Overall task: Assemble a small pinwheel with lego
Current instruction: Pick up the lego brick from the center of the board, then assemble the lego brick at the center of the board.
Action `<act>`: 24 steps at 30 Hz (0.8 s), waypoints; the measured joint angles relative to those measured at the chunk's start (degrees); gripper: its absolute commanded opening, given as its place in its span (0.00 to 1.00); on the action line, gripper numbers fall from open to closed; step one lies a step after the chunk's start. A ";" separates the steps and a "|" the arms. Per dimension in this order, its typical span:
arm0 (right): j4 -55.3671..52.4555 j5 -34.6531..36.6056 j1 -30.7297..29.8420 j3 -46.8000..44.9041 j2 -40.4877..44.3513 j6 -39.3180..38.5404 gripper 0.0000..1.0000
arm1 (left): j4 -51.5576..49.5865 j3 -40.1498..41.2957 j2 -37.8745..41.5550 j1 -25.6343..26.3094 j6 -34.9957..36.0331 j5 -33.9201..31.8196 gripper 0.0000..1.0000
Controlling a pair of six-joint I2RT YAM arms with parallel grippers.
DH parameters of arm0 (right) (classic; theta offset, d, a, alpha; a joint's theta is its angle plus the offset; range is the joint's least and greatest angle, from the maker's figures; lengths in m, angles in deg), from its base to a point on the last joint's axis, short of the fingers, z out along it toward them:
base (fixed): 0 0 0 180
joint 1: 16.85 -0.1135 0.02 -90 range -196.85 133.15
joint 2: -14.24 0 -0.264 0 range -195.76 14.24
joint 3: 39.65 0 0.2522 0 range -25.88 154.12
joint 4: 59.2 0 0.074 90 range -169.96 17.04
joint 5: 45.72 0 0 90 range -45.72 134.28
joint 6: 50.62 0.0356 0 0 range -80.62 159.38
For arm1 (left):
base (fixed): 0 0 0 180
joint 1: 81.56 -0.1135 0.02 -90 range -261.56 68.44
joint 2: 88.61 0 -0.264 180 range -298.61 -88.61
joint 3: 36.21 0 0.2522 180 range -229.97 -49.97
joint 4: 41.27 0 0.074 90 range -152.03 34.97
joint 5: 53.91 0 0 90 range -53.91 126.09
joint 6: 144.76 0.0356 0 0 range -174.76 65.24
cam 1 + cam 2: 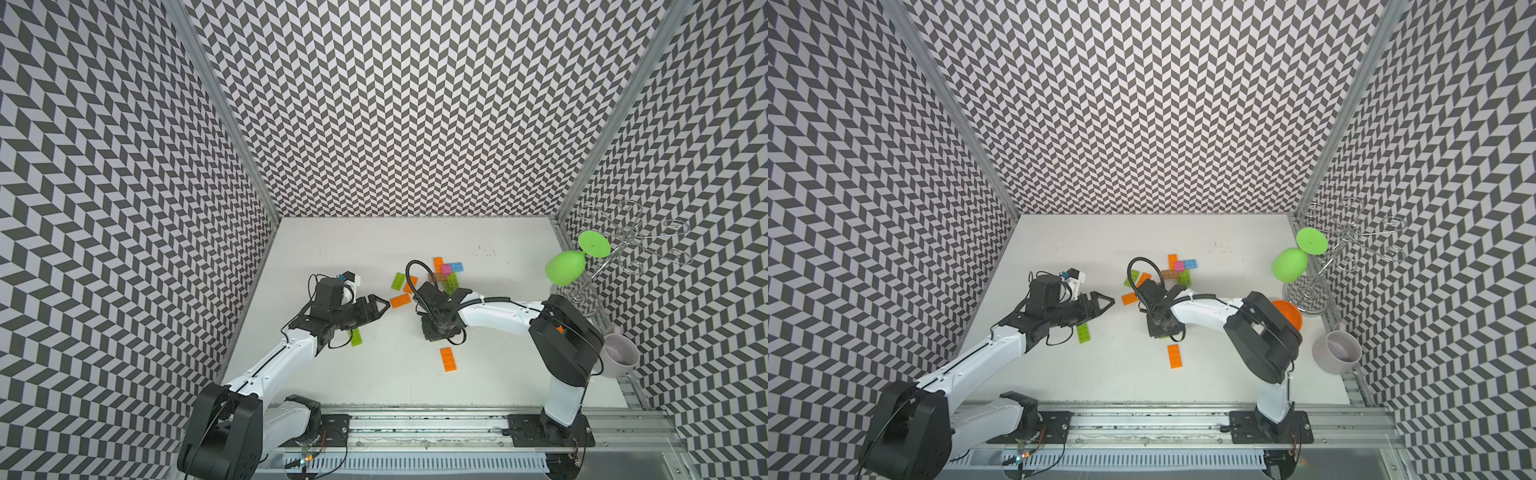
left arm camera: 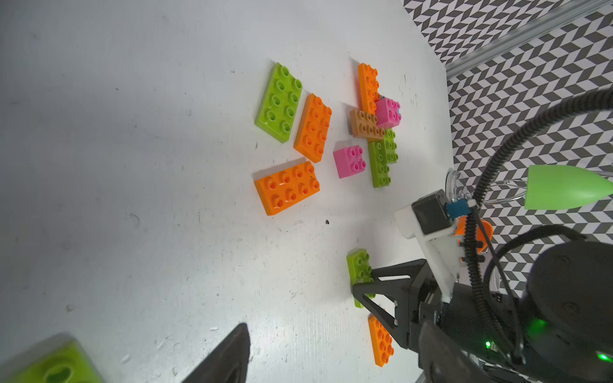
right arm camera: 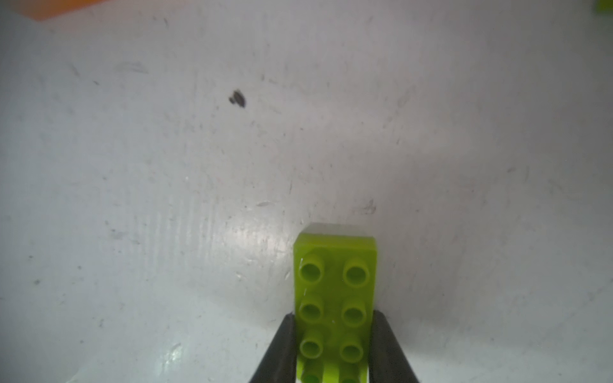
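The white, scuffed table (image 1: pixel 374 249) carries everything. The left claw (image 1: pixel 380 306) hangs spread wide and empty, well apart from the joined cluster (image 1: pixel 446 272), on the left arm's side of it. The right claw (image 3: pixel 333 335), on the near side of that cluster, is clamped on the long sides of a lime green brick (image 3: pixel 335 265). The brick's free end juts past the fingertips, and I cannot tell whether it touches the table. The cluster joins orange, brown, blue and lime oblongs under a pink square (image 2: pixel 387 112). Each piece is glossy plastic with two rows of round hollow studs.

White table (image 1: pixel 374 249), scattered lego bricks (image 1: pixel 448 359)
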 measured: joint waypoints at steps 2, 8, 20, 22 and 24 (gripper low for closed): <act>0.11 0.04 0.00 -1.55 1.18 0.00 0.29 | 0.13 0.00 -0.02 0.00 0.00 -0.63 0.80; 0.20 0.09 0.00 -4.15 3.28 0.11 0.29 | 0.26 -0.11 -0.07 0.00 0.00 -1.44 0.80; 0.33 -0.02 0.00 -5.90 4.68 0.28 0.29 | 0.39 -0.11 -0.07 0.00 -0.02 -1.55 0.79; 0.22 -0.04 0.00 -6.23 4.96 0.37 0.29 | 0.39 -0.11 -0.07 0.00 -0.02 -1.55 0.79; 0.09 -0.09 0.00 -6.36 5.20 0.48 0.33 | 0.39 -0.11 -0.07 0.00 -0.02 -1.55 0.80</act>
